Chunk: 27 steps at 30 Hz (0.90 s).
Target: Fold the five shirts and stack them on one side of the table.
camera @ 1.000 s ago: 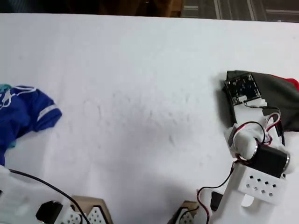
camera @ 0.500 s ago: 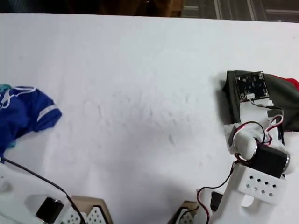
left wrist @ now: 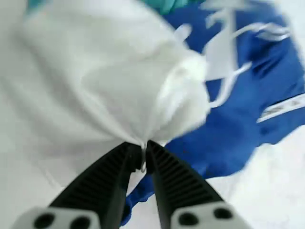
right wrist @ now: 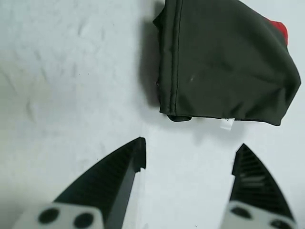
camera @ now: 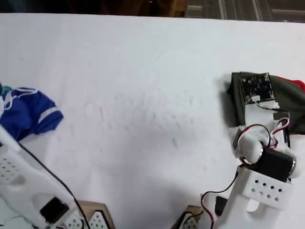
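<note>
A crumpled blue shirt [camera: 26,112] with white trim lies at the table's left edge, a bit of teal cloth [camera: 5,88] peeking from behind it. In the left wrist view my left gripper [left wrist: 142,160] is shut on a pinch of a white shirt [left wrist: 114,81], which bunches up over the blue shirt [left wrist: 248,105]. At the right edge lies a folded dark shirt [camera: 286,100] on top of a red one [camera: 298,85]. My right gripper [right wrist: 188,167] hovers open just short of the dark shirt [right wrist: 224,62], with nothing between its fingers.
The white-covered table [camera: 143,95] stretches wide between the two piles. The left arm's white body [camera: 24,191] stands at the front left corner. The right arm's base [camera: 262,186] and cables stand at the front right.
The left arm has swung up along the left edge. The blue shirt has stayed in place at that edge. The right arm shifted slightly right over the dark shirt, then held still.
</note>
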### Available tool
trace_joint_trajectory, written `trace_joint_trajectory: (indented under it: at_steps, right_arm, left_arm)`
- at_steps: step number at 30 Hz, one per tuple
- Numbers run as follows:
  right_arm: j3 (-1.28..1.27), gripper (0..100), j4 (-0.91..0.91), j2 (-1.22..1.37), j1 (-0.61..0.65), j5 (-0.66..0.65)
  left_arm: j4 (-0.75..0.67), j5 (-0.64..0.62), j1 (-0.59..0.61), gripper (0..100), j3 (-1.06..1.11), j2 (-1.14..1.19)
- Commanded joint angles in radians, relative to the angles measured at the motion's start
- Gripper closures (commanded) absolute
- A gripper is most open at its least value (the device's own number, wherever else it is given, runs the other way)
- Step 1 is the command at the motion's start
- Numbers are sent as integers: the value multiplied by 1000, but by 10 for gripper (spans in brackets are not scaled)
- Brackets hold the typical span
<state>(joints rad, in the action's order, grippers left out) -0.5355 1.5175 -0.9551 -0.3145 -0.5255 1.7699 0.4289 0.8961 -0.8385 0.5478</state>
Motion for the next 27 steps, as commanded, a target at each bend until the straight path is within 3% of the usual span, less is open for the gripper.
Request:
trace_joint_trajectory:
  at_steps: [1,8,18,20,27]
  right_arm:
    - [9,704,-12,-15,-7,8]
    - [6,704,-5,-15,-7,9]
    - [5,704,4,-15,-5,15]
    - [5,704,4,-15,-4,15]
    - [5,704,4,-15,-2,15]
  left_arm:
    - [20,-12,-106,974,28,-219]
    - [18,-12,-382,974,283,-684]
    - [2,-26,-991,974,628,-1341]
    - [-28,-77,-1045,972,628,-1399]
    - [-120,-153,-1051,946,662,-1384]
